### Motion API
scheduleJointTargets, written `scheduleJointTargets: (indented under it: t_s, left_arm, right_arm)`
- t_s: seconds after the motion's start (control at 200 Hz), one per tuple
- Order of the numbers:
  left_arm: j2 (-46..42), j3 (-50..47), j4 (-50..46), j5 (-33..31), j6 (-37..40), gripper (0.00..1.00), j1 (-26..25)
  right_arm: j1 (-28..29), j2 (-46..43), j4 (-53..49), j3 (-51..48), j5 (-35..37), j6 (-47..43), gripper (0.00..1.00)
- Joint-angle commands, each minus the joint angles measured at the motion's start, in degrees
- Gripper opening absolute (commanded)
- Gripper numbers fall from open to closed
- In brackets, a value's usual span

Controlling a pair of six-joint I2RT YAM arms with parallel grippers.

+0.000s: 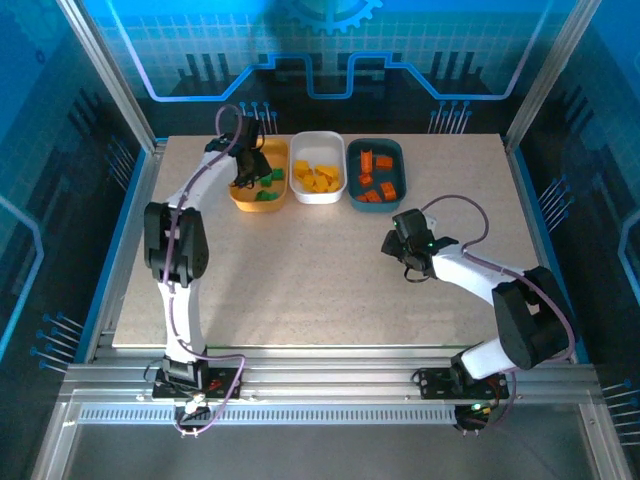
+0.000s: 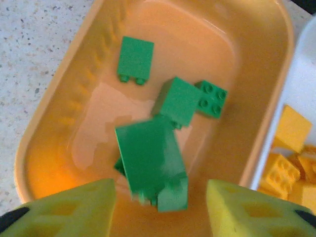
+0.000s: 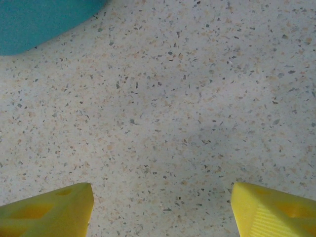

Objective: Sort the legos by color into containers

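Blue walls ring a speckled table (image 1: 300, 280). On the left, the left gripper (image 1: 245, 175) hangs over the orange tray (image 2: 44, 128), fingers apart, gripping nothing. A blurry green brick (image 2: 150, 165) is falling from them into the tray. Best to lift straight up, so no finger bumps it. Yellow bricks (image 1: 317, 177) sit in the white tray (image 1: 318, 138), orange-red bricks (image 1: 375, 185) in the teal tray (image 1: 376, 144). The right gripper (image 3: 162, 210) hangs open over bare table, holding nothing.

White links, black joint housings on left arm (image 1: 193, 187), right arm (image 1: 466, 268); purple cables (image 1: 472, 204) looped alongside; tool fingers (image 2: 64, 210) yellow, wedge-shaped, triangular recesses.
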Motion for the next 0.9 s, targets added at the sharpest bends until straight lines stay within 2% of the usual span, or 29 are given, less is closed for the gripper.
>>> scheduleJointTargets:
  t_s: [0.0,0.08,0.18,0.295,0.38,0.43,0.505,0.56,0.61,0.635,0.65,0.76,0.84,0.891]
  left_arm:
    - [2.94,4.75,-6.97,2.19,3.01,0.75,-0.03]
    - [1.30,5.07,-6.73,1.44,3.63,0.91,-0.03]
    - [-4.31,1.28,-4.59,0.88,3.10,0.99,-0.19]
    - [-17.33,-13.17,5.20,1.02,0.50,0.99,-0.92]
    - [-27.64,-26.18,14.56,-0.41,0.17,0.99,-3.48]
    - [-33.14,-32.15,17.82,-4.66,1.20,0.99,-6.17]
    - [-39.05,-39.83,21.51,-13.75,1.40,0.99,-11.17]
    - [-41.68,-44.90,25.74,-17.95,3.20,0.99,-15.02]
    - [-43.25,-47.91,28.29,-20.21,4.86,0.99,-17.84]
    - [-43.72,-48.72,28.67,-20.88,5.51,0.99,-18.79]
    - [-43.90,-49.10,28.63,-21.38,5.75,0.99,-19.36]
    - [-46.18,-50.68,27.91,-21.95,7.79,0.99,-21.50]
    - [-48.63,-51.94,28.50,-22.06,9.40,0.99,-22.50]
    - [-50.04,-51.55,26.40,-22.56,8.10,0.99,-22.46]
  right_arm:
    - [-0.59,-0.26,0.41,1.28,0.55,-0.62,0.76]
    - [-0.59,-1.06,0.37,0.99,1.27,-0.89,0.78]
    - [-0.60,-1.79,0.58,0.62,1.65,-1.14,0.78]
    - [-0.20,-3.03,3.24,-0.52,1.02,-2.66,0.78]
    - [0.65,-4.81,6.78,-1.89,-0.25,-5.34,0.78]
    - [1.86,-6.42,9.04,-2.66,0.54,-7.57,0.78]
    - [4.34,-9.44,10.43,-3.13,5.56,-10.74,0.79]
    - [4.67,-11.87,10.43,-2.78,4.48,-10.61,0.79]
    - [5.38,-13.84,11.71,-2.81,3.88,-10.25,0.81]
    - [5.94,-14.70,12.95,-3.04,3.72,-10.40,0.97]
    - [6.31,-15.13,13.87,-3.18,3.66,-10.63,1.00]
    - [10.35,-18.28,17.58,-2.21,6.21,-15.66,1.00]
    - [13.24,-18.31,15.41,1.79,11.03,-20.37,1.00]
    - [13.24,-16.87,12.75,5.12,10.88,-22.31,1.00]
